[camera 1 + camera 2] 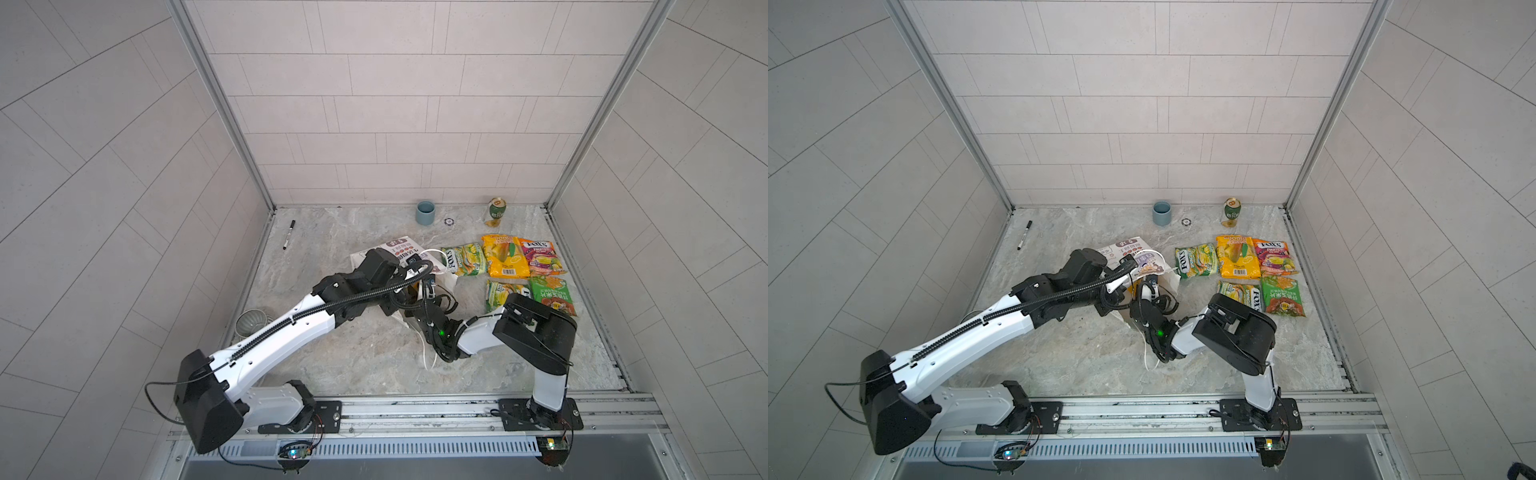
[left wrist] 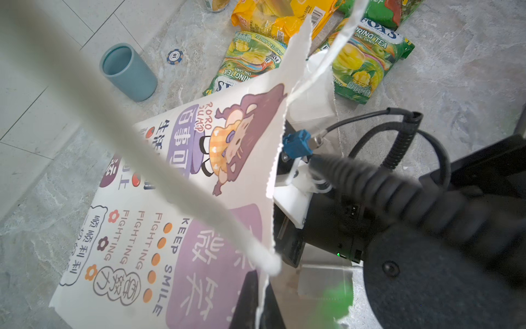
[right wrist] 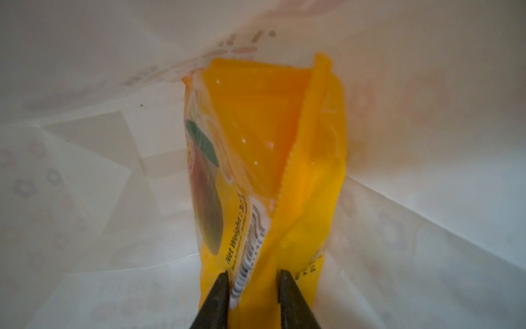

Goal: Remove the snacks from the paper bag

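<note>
In both top views, seeing the paper bag lying tipped over near the middle of the marble table, with both arms meeting at its mouth and their tips hidden there by paper and cable. Counting five of the snacks lying flat on the table to the right of the bag, outside it: a green-yellow FOX'S packet nearest the bag, a yellow packet and a pink FOX'S packet beside it, then a second green-yellow packet and a green packet in the nearer row. Noting a drink can and a blue cup standing by the back wall.

In the left wrist view, looking along the printed front of the bag, with a white cord handle crossing close and blurred. Taking the left gripper as clenched; not making out what lies between its jaws.

In the right wrist view, looking into the bag's white inside. Finding the right gripper grasping the barcode end of a yellow-orange packet, one dark finger pressing on each side, the packet lying inside the bag.
</note>
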Controlling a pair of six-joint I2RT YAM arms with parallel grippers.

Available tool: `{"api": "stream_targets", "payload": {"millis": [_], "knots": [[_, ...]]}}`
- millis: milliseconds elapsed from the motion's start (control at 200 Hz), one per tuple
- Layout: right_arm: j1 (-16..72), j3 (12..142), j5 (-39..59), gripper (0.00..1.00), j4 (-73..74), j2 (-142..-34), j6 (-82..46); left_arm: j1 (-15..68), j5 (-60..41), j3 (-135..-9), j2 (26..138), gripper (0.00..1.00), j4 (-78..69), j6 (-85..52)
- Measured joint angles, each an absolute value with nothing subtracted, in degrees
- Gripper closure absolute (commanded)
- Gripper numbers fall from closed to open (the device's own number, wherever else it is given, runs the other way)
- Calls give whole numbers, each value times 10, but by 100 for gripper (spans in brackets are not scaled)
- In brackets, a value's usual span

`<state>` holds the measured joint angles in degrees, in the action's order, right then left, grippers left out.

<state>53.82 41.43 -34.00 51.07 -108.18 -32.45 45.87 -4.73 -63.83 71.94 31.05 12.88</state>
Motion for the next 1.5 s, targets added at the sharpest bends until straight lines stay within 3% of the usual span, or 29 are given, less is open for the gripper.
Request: {"api": "stream_targets", "payload": {"millis": [130,1056,1306,1371,1501], "knots": [[537,417,-333,100,510,-1081,-320,459,-40,-638,719,100,308,129],[618,326,-311,100,392,-796,-289,465,1,-644,726,100,312,123],[618,325,-279,100,300,-711,-297,465,4,-644,731,100,312,123],[618,326,-279,68,270,-694,-311,465,6,-644,731,100,312,123],[607,343,-274,46,194,-679,-353,465,5,-645,731,100,312,122]]}}
